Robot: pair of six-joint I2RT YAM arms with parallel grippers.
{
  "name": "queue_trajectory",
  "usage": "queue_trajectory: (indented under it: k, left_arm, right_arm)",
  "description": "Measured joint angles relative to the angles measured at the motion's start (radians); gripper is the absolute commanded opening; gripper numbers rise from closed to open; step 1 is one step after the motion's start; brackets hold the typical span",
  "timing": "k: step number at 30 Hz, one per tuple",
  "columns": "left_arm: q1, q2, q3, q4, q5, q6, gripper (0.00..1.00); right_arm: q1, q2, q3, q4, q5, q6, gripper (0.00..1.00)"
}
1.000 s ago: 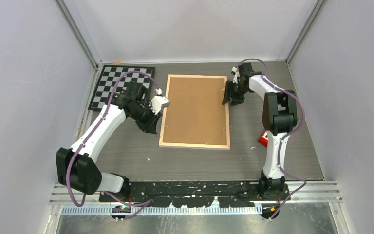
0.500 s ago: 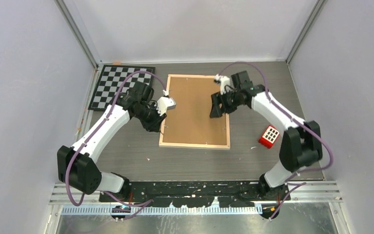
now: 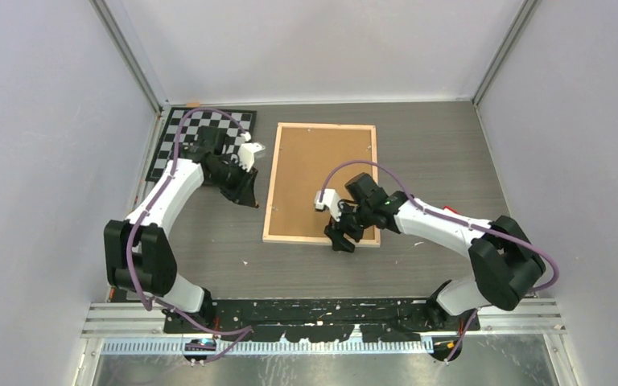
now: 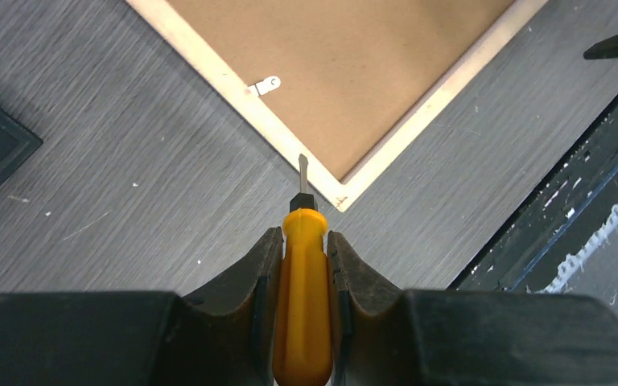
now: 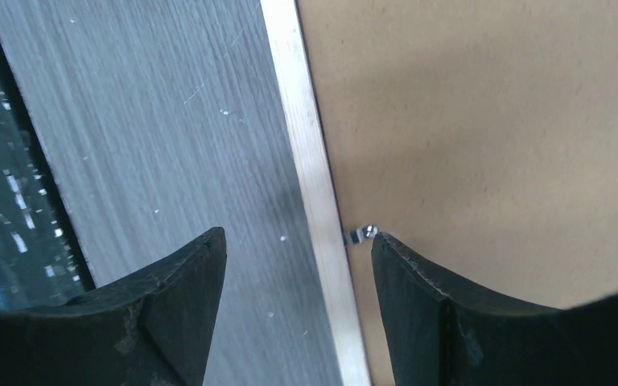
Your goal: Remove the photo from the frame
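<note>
Frame back-up, orange screwdriver in left end effector

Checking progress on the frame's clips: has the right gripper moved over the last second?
Yes. The right gripper has swung from the far right edge of the frame to its near edge.

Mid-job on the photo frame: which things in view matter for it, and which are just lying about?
For the job:
frame, lying back up, photo not visible
metal clip at its rim
screwdriver, held in the left gripper
right gripper, open over the rim

Lying about:
checkerboard
</note>
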Motion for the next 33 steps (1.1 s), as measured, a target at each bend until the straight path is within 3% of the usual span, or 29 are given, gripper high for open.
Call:
queue_trajectory:
  k: [9, 19, 33]
  left_arm:
    - [0.028, -0.006, -0.023, 0.056, 0.04, -0.029, 0.0]
    - [0.034, -0.029, -0.071, 0.132, 0.051, -0.032, 0.0]
    - [-0.216, -0.017, -0.072, 0.15, -0.081, 0.153, 0.0]
  right_arm:
    - [0.089, 0.112, -0.002, 0.103, 0.078, -0.197, 0.61]
    - [0.132, 0.128, -0.032, 0.129, 0.146, -0.402, 0.25]
    - [0.15, -0.007, -0.126, 0.0, 0.196, -0.541, 0.1]
